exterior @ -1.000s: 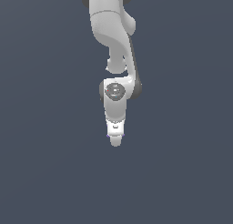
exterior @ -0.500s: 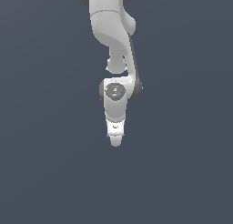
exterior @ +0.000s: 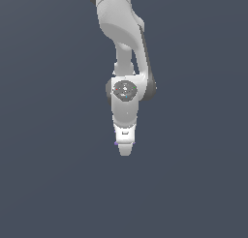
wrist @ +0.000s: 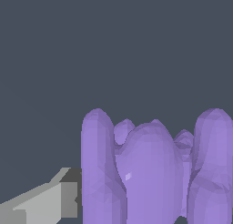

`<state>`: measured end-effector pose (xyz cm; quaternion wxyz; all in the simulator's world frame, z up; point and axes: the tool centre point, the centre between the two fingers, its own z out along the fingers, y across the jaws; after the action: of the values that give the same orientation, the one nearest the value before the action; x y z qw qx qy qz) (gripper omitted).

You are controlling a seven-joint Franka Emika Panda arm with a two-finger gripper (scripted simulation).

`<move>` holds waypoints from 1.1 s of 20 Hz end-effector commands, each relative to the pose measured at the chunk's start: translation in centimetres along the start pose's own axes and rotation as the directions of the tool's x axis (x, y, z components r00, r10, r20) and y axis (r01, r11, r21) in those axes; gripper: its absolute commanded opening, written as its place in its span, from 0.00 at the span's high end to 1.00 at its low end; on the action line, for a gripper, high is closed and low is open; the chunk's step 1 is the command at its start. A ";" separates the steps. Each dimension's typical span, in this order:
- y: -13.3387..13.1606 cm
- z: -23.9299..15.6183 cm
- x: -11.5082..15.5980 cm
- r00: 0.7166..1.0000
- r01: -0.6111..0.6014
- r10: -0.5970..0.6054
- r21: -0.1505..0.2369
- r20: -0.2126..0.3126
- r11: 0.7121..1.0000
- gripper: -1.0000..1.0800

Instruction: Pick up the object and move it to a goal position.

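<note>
Arm shifted slightly since a second ago in the exterior view; gripper still pointing down mid-frame, well apart from every edge. All round, only a flat, even slate-grey surface (exterior: 43,184), with no seam, edge, wall or horizon to split floor from room; same plain grey behind everything in the wrist view. No containers anywhere in either view. Object (wrist: 154,173) mostly hidden in the exterior view, showing just as a tiny purple speck (exterior: 116,143) at the gripper tip's edge, on the exterior view's left. Close up in the wrist view, seen as purple upright rounded lobes side by side, taller ones at the outer sides, shorter ones between, with a small bright glint on the middle lobe. One grey finger (wrist: 45,202) beside the outermost lobe, touching or very nearly so; other finger out of frame. Cannot tell how far apart the fingers stand, nor whether anything is truly clamped: tip seen narrow and end-on from outside, only one finger shown from the wrist. Cannot tell either whether object rests on the surface or hangs above it
</note>
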<state>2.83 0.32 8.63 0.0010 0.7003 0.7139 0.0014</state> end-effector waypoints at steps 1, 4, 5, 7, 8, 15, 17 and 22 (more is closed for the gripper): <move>0.7 -1.8 0.3 1.000 0.000 0.000 -0.001 0.000 1.000 1.00; 1.8 -4.3 0.8 1.000 0.001 -0.001 0.000 -0.001 1.000 1.00; 2.1 -5.1 0.9 1.000 0.001 -0.001 0.000 -0.002 1.000 1.00; 2.9 -6.9 1.2 1.000 0.001 -0.001 0.000 -0.002 1.000 1.00; 3.3 -7.8 1.4 1.000 0.001 -0.001 0.001 -0.002 1.000 1.00; 5.9 -13.9 2.4 1.000 0.000 0.000 0.001 -0.002 1.000 1.00; 6.6 -15.3 2.6 1.000 0.000 0.000 0.002 -0.002 1.000 1.00; 8.0 -18.3 3.1 1.000 -0.001 0.001 0.003 -0.001 1.000 1.00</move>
<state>10.33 3.41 26.07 -0.0001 0.7004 0.7137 0.0014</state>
